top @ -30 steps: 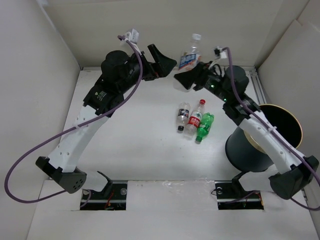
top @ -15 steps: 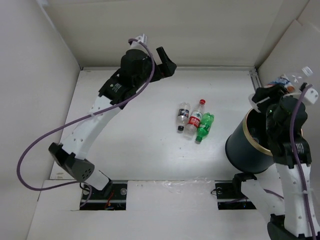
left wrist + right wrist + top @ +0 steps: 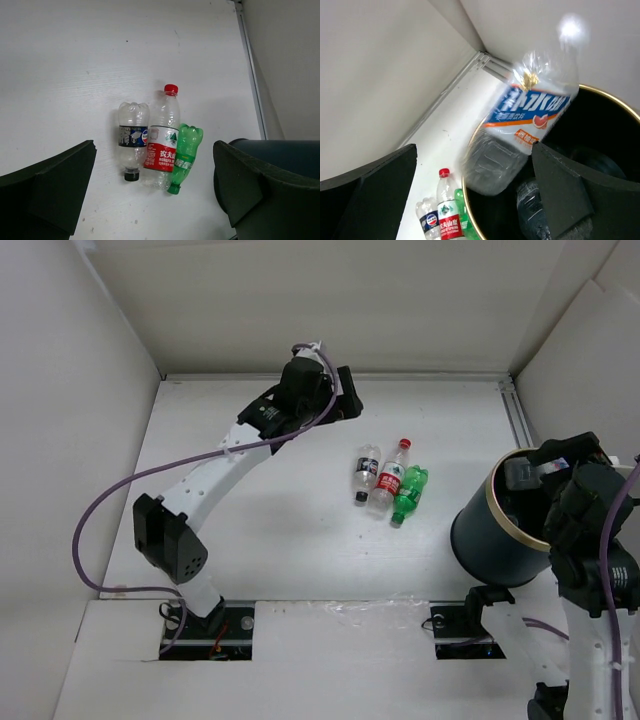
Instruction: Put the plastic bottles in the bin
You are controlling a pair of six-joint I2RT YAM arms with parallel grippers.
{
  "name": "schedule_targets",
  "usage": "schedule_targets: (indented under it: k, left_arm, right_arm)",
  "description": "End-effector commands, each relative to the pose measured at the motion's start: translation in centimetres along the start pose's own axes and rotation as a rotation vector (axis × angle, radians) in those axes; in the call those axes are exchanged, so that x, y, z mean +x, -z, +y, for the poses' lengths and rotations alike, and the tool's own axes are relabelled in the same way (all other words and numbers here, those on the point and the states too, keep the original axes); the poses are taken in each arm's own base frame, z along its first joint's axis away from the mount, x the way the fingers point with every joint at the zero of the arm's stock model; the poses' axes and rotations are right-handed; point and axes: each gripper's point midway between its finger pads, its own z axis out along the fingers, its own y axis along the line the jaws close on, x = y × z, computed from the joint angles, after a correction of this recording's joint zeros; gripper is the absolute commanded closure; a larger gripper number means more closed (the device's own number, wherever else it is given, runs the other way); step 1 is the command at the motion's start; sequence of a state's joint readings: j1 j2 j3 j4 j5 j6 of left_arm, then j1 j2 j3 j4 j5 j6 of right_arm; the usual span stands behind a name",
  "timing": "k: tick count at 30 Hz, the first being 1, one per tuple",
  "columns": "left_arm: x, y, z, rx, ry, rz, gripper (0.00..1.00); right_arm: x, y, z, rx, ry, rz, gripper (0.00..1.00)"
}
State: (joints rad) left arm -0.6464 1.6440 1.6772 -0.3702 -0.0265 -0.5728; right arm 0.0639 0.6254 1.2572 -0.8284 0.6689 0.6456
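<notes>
Probably a robotics lab: plain white walls point(image 3: 70, 420) box in a white table point(image 3: 280, 540) bearing cabled robot arms point(image 3: 210, 475).

red-label bottle point(image 3: 161, 146): 农夫山泉 w/ NONGFU SPRING under it, clear bottle point(image 3: 525, 125): blue-white label, big white chars 补水啦, dark-label bottle point(image 3: 132, 139) & green bottle point(image 3: 184, 157): print too small to read

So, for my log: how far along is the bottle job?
Done: at least one clear bottle lies inside the bin. In hand: a blurred blue-label bottle at the open right hand, over the bin. Left: dark-label bottle, red-label bottle and green bottle on the table; the left hand is open.
</notes>
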Motion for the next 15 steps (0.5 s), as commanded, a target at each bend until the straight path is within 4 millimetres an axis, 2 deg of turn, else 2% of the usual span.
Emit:
schedule_targets:
  k: [1,2,3,6,9,11,12,13,14,15]
  left_arm:
    - [1.0,-1.4,0.0,0.011,-0.021,0.017,0.0]
    - [1.4,-1.5,0.2,0.004,-0.022,0.026,0.0]
    - [2.6,-2.5,0.3,0.0,-0.029,0.051,0.0]
    - [4.0,-4.0,0.7,-0.017,-0.046,0.075,0.0]
    - [5.7,-4.8,0.4,-0.024,-0.063,0.107,0.0]
    - [6.6,-5.8,-0.4,-0.033,-0.08,0.123,0.0]
    - [6.8,-6.1,-0.4,-0.039,-0.081,0.13,0.0]
    - [8.0,-7.1,-0.2,-0.058,-0.083,0.156,0.0]
    - [7.8,-7.4,-0.4,-0.063,-0.084,0.163,0.0]
    - [8.5,-7.9,-0.7,-0.064,-0.091,0.178,0.0]
  right_arm:
    - [-1.8,0.3,-0.9,0.065,-0.022,-0.05,0.0]
    - [-2.0,0.6,-1.0,0.059,-0.03,-0.057,0.0]
    - [-2.2,0.9,-1.1,0.055,-0.036,-0.063,0.0]
    - [-2.2,0.9,-1.1,0.055,-0.036,-0.063,0.0]
    - [-1.9,1.2,-0.2,-0.001,-0.048,-0.039,0.0]
    - [-1.4,1.4,0.9,-0.061,-0.053,-0.002,0.0]
    - [-1.8,1.8,1.6,-0.106,-0.064,-0.01,0.0]
    - [-1.7,1.9,2.2,-0.14,-0.054,-0.002,0.0]
    - [-1.3,1.9,2.8,-0.173,-0.04,0.014,0.0]
    - [-1.2,2.3,4.2,-0.251,-0.03,0.035,0.0]
